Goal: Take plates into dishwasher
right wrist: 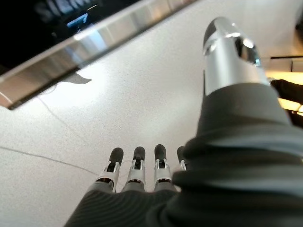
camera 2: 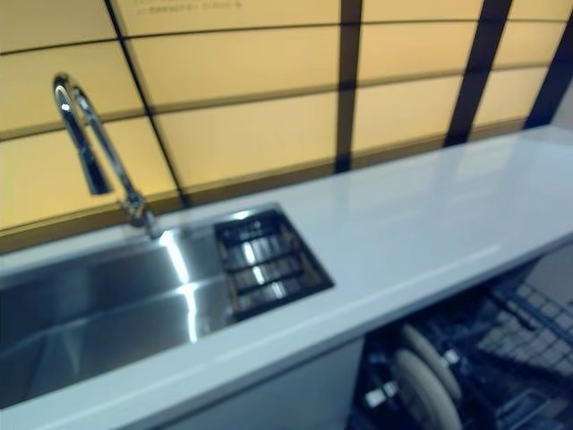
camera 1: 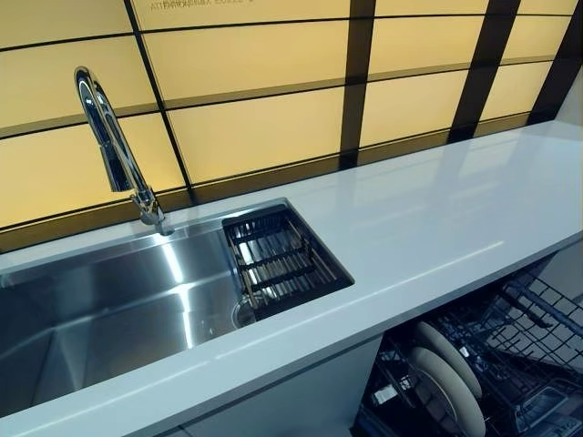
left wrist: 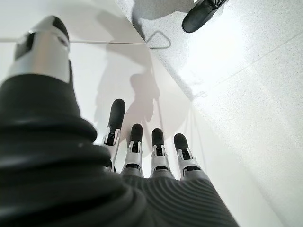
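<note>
White counter runs from lower left to upper right, its front edge overhanging the open dishwasher rack at lower right, where two plates stand on edge. The sink, with faucet and dark drain basket, occupies the left. Left robot hand and right robot hand hang over the floor, fingers straight, empty.

A chrome faucet arcs over the steel sink in the white countertop.
</note>
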